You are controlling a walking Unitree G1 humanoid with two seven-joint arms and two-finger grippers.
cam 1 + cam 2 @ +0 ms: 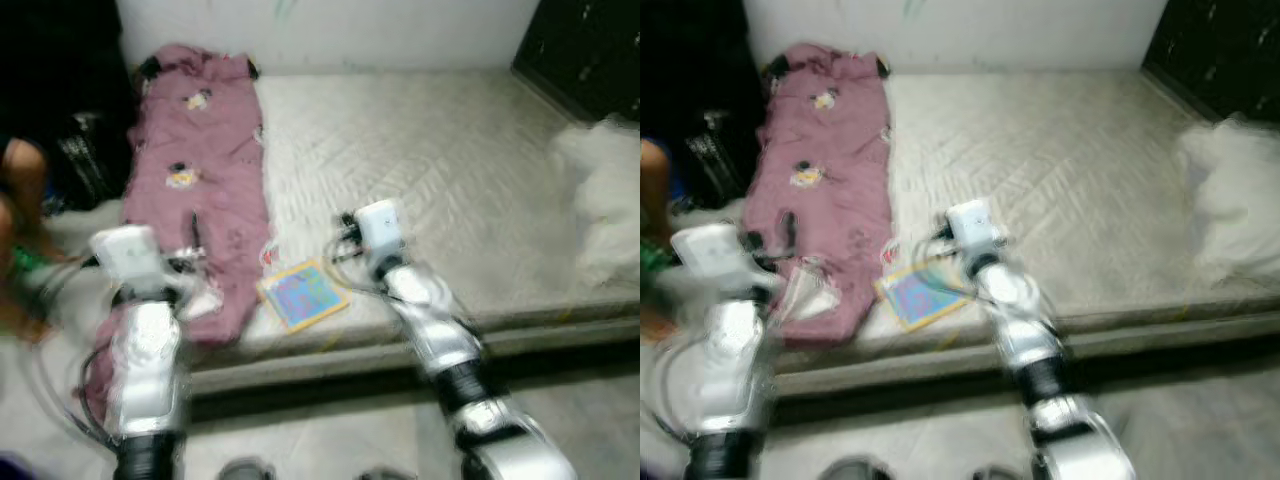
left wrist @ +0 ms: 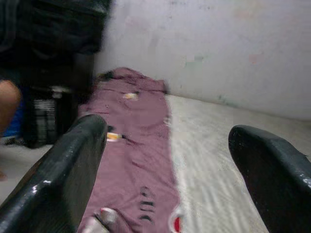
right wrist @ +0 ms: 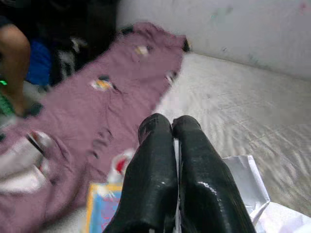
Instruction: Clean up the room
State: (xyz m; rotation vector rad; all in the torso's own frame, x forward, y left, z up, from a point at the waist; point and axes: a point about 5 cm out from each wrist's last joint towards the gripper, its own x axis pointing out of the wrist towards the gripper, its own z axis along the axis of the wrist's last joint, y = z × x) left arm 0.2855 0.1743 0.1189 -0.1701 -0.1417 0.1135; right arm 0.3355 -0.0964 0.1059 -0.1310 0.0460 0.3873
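A long mauve garment (image 1: 200, 170) with small printed patches lies along the left side of the pale mattress (image 1: 430, 150). A colourful flat book (image 1: 302, 294) rests near the mattress's front edge, beside the garment's lower end. My left gripper (image 2: 167, 179) hovers open over the garment's near end, with nothing between its fingers. My right gripper (image 3: 172, 127) is shut, just right of the book above the mattress. A white crumpled sheet (image 3: 245, 177) shows right behind its fingers; whether it is gripped I cannot tell. Another white scrap (image 1: 805, 295) lies on the garment by the left arm.
A person's leg (image 1: 20, 175) and a dark bag (image 1: 85, 150) are at the left of the bed. White bedding (image 1: 600, 190) is heaped at the right edge. A dark cabinet (image 1: 590, 50) stands at the back right, against a white wall (image 1: 350, 30).
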